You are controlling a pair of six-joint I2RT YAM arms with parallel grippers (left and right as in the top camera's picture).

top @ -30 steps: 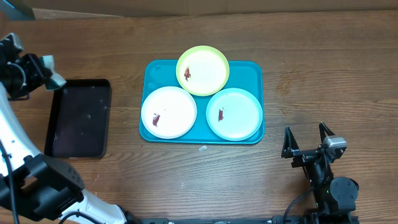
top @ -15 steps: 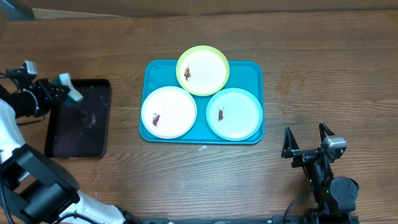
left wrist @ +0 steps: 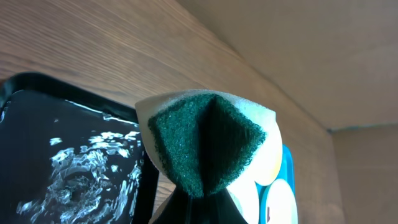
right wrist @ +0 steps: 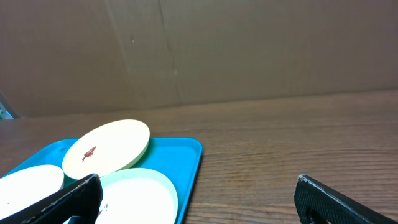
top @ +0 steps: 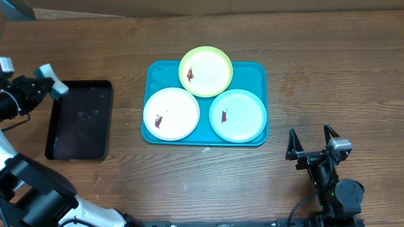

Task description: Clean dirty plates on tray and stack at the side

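1. On the tray point(top: 255, 72) mid-table sit all three plates: white point(top: 171, 113) front left, teal point(top: 237, 115) front right, yellow-green point(top: 206, 71) at the back, hanging over the far rim. Each has a small reddish-brown smear, so nothing looks cleaned or stacked yet imo.
2. Way off to the left, the left gripper point(top: 43, 87) is pinched tight on a folded sponge point(left wrist: 208, 140), green scrub side showing. It hovers over the far edge of the black tray point(top: 79, 120), which has water point(left wrist: 74, 180) in it.
3. The right gripper point(top: 310, 135) is parked front right, well apart from the tray, jaws spread wide with nothing in them.
4. What could go wrong from here:
   - The sponge is probably wet, so carrying it over could drip on the wood.
   - Nothing pins the plates. Scrub one single-handed and it likely skates around the slick tray or bumps its neighbour.
   - The yellow-green plate looks the dodgiest. Push down on its overhanging side and it could tip or slide off the back.
   - The sponge is only gripped at its fold, so hard scrubbing might twist it out.
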